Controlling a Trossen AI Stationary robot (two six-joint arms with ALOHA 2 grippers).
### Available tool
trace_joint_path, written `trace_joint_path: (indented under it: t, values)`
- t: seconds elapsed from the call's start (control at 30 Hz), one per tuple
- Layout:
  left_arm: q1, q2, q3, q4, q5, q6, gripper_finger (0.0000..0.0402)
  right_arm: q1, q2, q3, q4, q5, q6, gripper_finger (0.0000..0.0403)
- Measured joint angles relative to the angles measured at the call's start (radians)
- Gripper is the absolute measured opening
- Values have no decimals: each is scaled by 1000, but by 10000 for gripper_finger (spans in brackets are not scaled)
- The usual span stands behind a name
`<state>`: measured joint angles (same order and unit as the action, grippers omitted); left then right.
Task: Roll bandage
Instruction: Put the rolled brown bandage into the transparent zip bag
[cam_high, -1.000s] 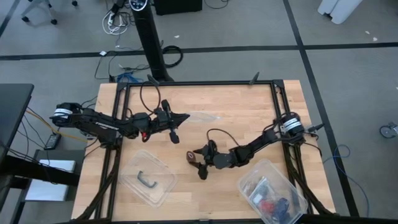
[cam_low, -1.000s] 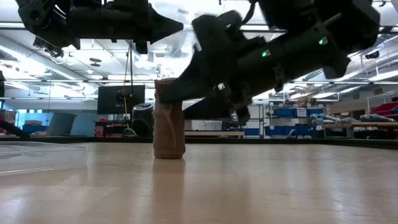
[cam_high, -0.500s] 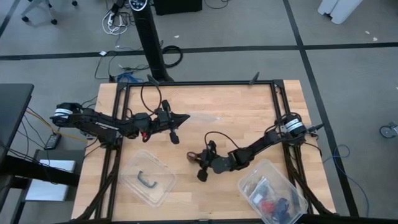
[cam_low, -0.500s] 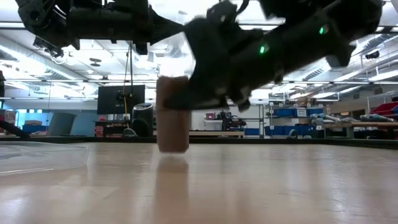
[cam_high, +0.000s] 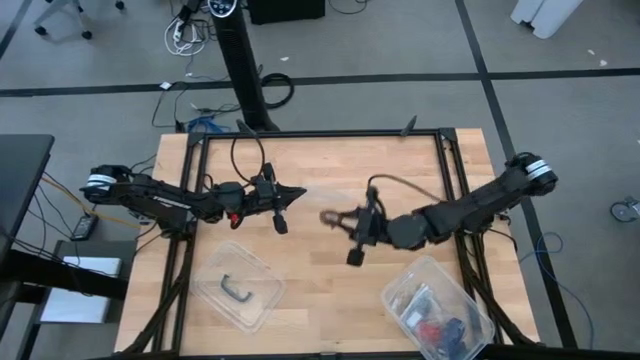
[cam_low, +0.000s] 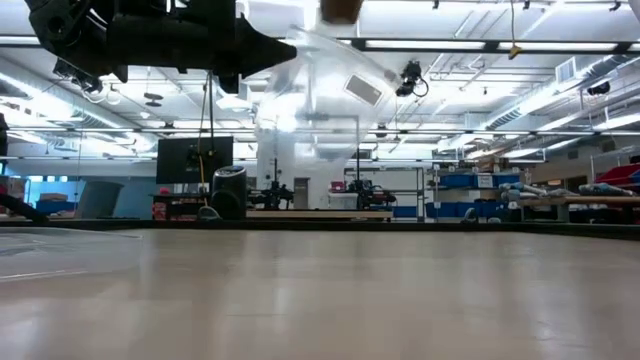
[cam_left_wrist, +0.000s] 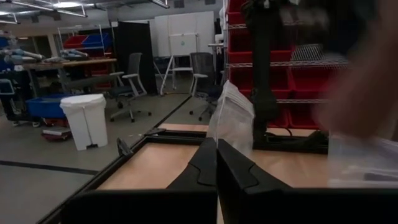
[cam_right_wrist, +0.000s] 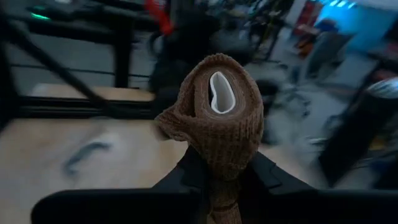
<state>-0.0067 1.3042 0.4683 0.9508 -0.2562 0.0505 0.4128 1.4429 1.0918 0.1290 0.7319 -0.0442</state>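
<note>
The bandage (cam_right_wrist: 217, 118) is a brown roll with a pale core, and my right gripper (cam_right_wrist: 221, 177) is shut on it. In the high view the roll (cam_high: 328, 216) is over the table's middle at my right gripper (cam_high: 340, 218). In the low view it (cam_low: 342, 8) shows only at the top edge, high above the table. My left gripper (cam_high: 285, 195) reaches in from the left, shut on a clear plastic bag (cam_left_wrist: 233, 118). My left gripper pinches an edge of the clear bag (cam_left_wrist: 219, 142) between its shut fingertips, pointing level toward the table's right. The bag (cam_low: 310, 90) stands out past the fingertips, clear of the table. My right gripper pinches the roll's cloth side (cam_right_wrist: 222, 186) between its two fingers. The roll sticks out past the fingertips, lifted clear, its cored end (cam_right_wrist: 219, 92) turned toward the wrist.
A clear tub with a black handle piece (cam_high: 238, 290) lies near the front left. A second clear tub with small items (cam_high: 437, 310) sits at the front right. Black frame rails (cam_high: 320, 135) run along the table's edges.
My right gripper has taken the roll, which stood upright on the table, and lifted it high. It has moved toward the far and right edges. The roll has turned in the hold, its end now toward the wrist.
</note>
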Motion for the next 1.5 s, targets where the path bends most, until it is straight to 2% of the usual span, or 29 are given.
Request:
trace_joint_path:
  t: [0.13, 0.43, 0.53, 0.93, 1.1, 1.3, 1.5]
  values:
    - [0, 0, 0, -4, 22, -6, 0, -26, -40, 80, -125, 42, -113, 45]
    - [-2, 0, 0, -3, 61, -14, 0, -124, 30, 157, -265, 19, -159, 45]
    - [-2, 0, 0, -2, 64, -15, 0, -143, 40, 159, -274, -31, -129, 45]
    - [-2, 0, 0, 25, 64, -16, 0, -164, 45, 159, -396, -90, 14, 45]
    - [-3, 0, 0, 30, 64, -16, 0, -167, 45, 124, -378, -133, 78, 45]
    - [-3, 0, 0, 40, 67, -23, 0, -193, 45, 45, -276, -200, 144, 45]
    - [-3, 0, 0, 29, 86, -29, 0, -207, 39, 33, -170, -228, 120, 45]
